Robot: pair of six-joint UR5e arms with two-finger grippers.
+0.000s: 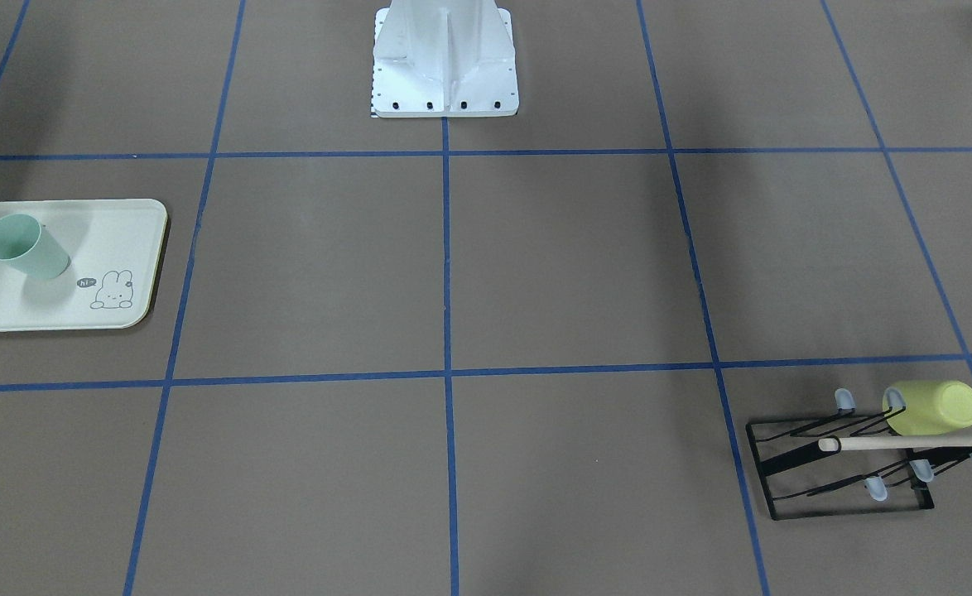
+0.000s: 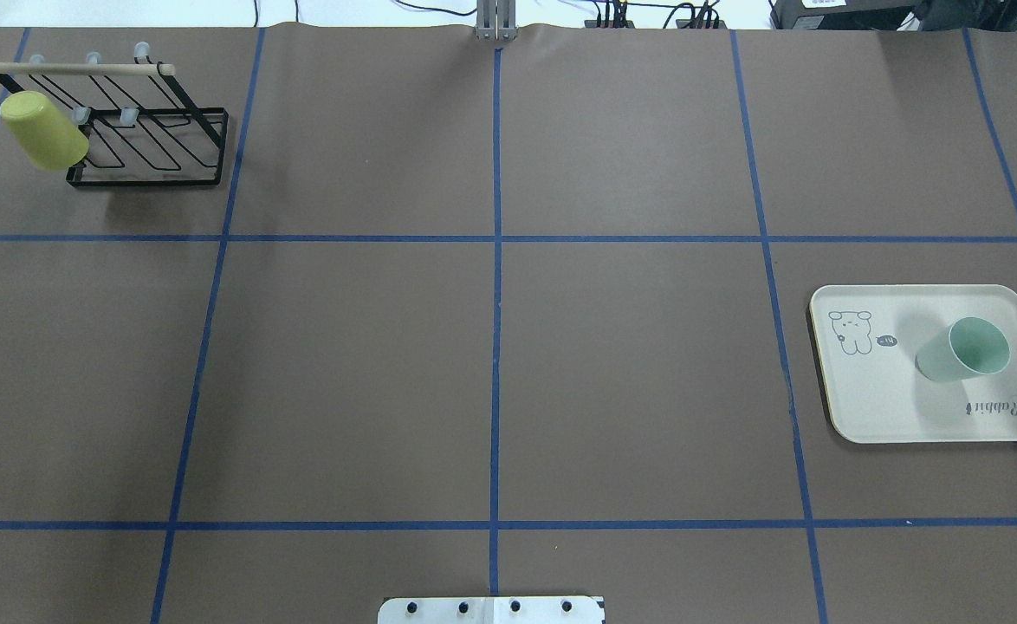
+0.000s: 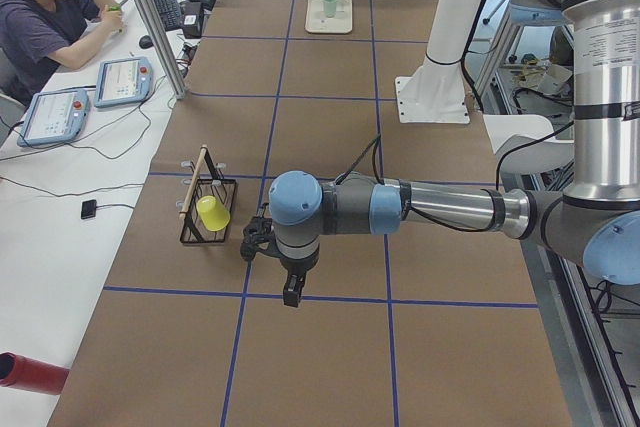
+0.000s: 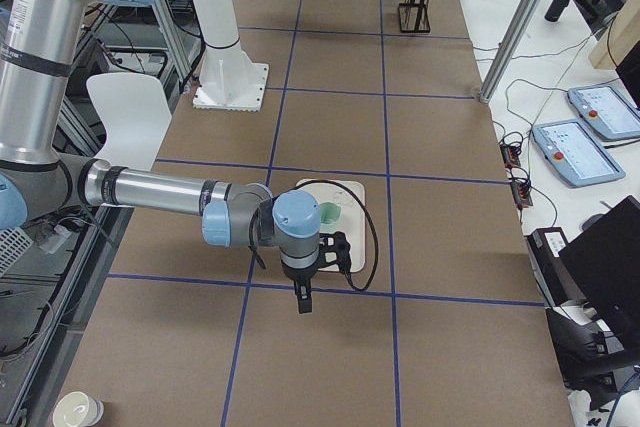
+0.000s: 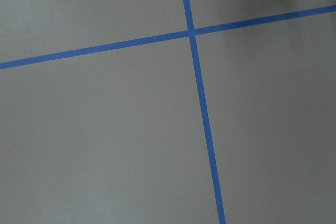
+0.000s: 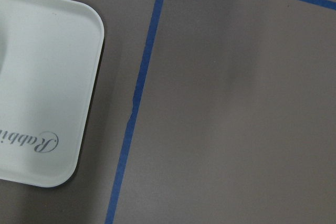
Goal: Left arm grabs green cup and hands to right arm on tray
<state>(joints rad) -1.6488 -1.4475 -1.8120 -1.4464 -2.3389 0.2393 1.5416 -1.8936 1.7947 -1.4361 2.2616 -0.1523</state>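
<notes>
1. Brown gridded table (image 2: 344,364): left gripper (image 3: 291,297) and right gripper (image 4: 303,304) hang above it; whether their fingers are spread or pressed together cannot be told.
2. Upright on tray (image 2: 890,407) stands green cup (image 2: 963,349), near right gripper.
3. Far across, yellow cup (image 2: 43,130) hangs on rack (image 2: 149,178).

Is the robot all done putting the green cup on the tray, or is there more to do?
It looks all done. The green cup stands upright on the tray, with nothing touching it. Nothing is in hand: the left gripper and the right gripper hang over bare table, away from the cup. Nothing seems left to do. The yellow cup sits on its rack.
</notes>
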